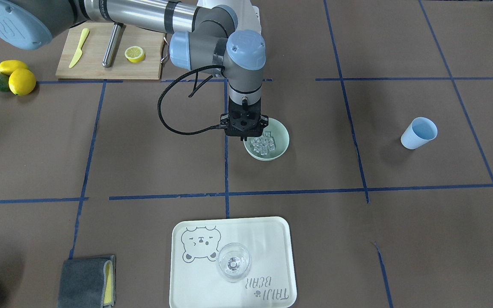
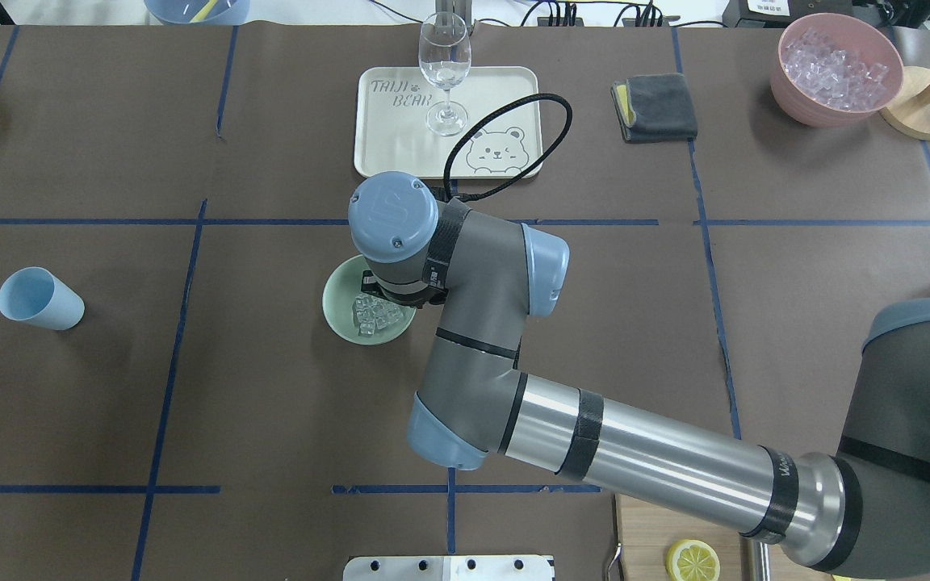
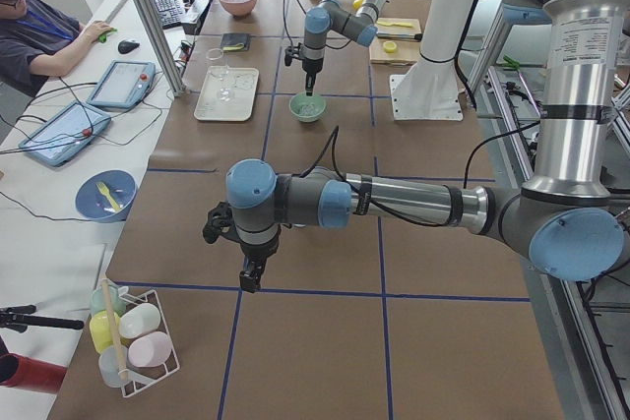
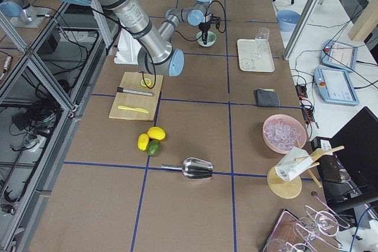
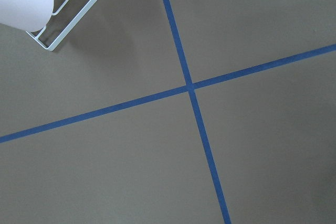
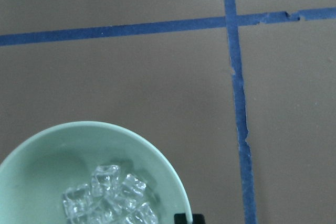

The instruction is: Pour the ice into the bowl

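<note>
— Ice [image 1: 264,144]: where is it seen?
— Piled in the mint bowl [image 1: 283,147], set on the tabletop [image 1: 144,162]. The right tool [image 1: 243,137] is hung over the bowl's rim.
— And the grips?
— The right tool is nearly closed on the rim; the left tool's grip cannot be told, but the left tool [image 3: 250,280] is held well apart.

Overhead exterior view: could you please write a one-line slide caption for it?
Right arm hangs over the mint-green bowl holding ice cubes; blue cup far left.

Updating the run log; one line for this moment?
ice in bowl | right gripper over bowl rim | left gripper far from bowl
</note>
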You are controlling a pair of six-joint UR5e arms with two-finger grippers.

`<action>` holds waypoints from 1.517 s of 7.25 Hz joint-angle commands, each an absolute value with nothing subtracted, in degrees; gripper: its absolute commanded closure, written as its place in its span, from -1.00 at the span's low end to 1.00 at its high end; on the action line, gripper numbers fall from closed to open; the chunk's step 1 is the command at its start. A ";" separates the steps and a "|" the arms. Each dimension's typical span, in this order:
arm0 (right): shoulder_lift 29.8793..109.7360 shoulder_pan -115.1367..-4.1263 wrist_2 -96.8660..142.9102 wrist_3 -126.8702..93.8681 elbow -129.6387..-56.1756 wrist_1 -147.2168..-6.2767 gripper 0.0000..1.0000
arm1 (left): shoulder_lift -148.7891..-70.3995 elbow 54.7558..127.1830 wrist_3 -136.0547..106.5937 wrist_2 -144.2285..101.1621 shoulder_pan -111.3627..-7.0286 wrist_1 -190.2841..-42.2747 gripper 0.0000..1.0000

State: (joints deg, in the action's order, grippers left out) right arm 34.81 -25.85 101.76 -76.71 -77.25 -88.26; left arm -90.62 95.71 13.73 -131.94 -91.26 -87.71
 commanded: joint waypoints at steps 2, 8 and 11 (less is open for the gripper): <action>41.02 -27.94 103.96 -76.73 -89.77 -88.77 1.00 | -90.70 95.71 13.71 -132.01 -91.23 -87.80 -1.00; 67.89 -48.92 123.64 -50.62 -109.68 -87.46 1.00 | -90.62 95.54 13.80 -131.92 -91.23 -87.80 -1.00; 87.30 -53.87 125.33 -38.43 -109.25 -72.74 1.00 | -90.53 95.54 13.80 -132.01 -91.23 -87.80 -1.00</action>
